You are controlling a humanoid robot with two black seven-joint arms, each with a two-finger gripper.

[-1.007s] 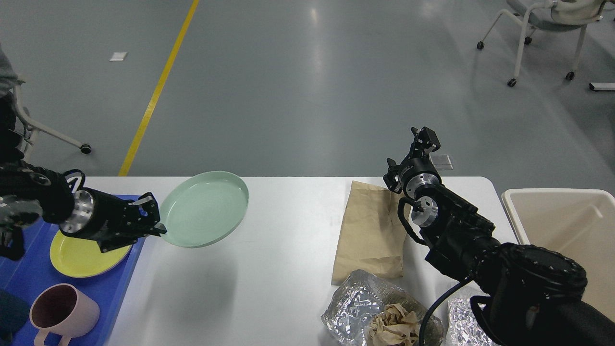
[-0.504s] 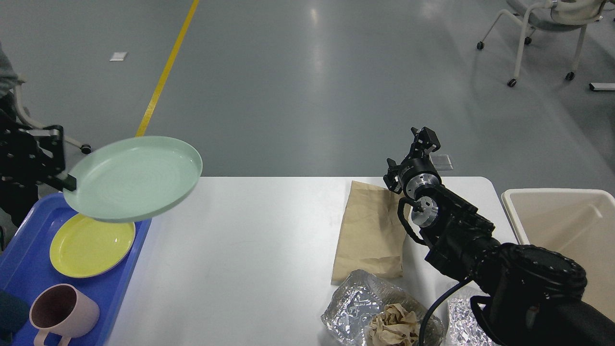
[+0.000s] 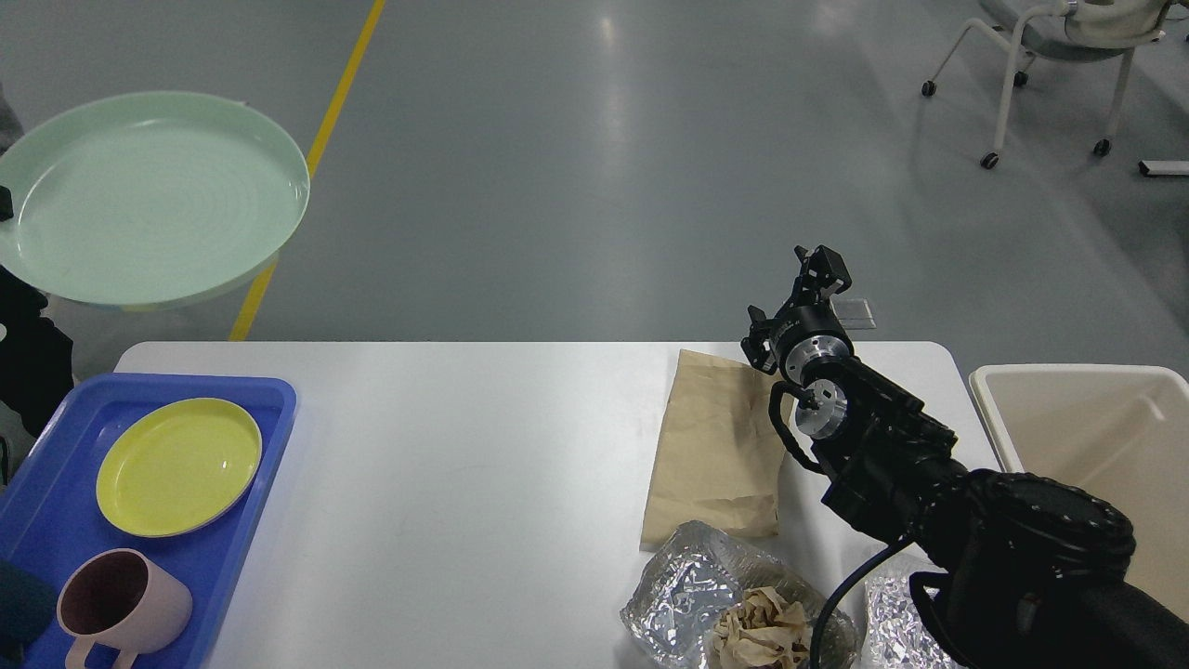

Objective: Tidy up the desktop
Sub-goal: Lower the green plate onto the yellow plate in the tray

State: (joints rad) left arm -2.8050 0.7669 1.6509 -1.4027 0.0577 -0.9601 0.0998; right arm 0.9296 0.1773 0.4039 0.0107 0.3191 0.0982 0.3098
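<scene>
The white desktop (image 3: 464,483) fills the lower half of the head view. A pale green plate (image 3: 153,195) hangs high in the air at the upper left, above and beyond the desktop's left end. Only a black sliver of my left gripper (image 3: 5,203) shows at the plate's left rim, at the view's edge, holding it. My right gripper (image 3: 819,269) points away over the desktop's far edge, just beyond a flat brown paper bag (image 3: 715,446); it is small and end-on, with nothing seen in it.
A blue tray (image 3: 274,409) at the left holds a yellow plate (image 3: 176,465) and a pink mug (image 3: 121,604). Foil containers (image 3: 683,595) with crumpled paper (image 3: 762,627) sit at the front right. A cream bin (image 3: 1068,373) stands at the right. A wheeled chair (image 3: 1050,37) stands far off.
My left arm has carried the green plate from over the desktop up and to the left, high above the tray. The right arm has not moved.
</scene>
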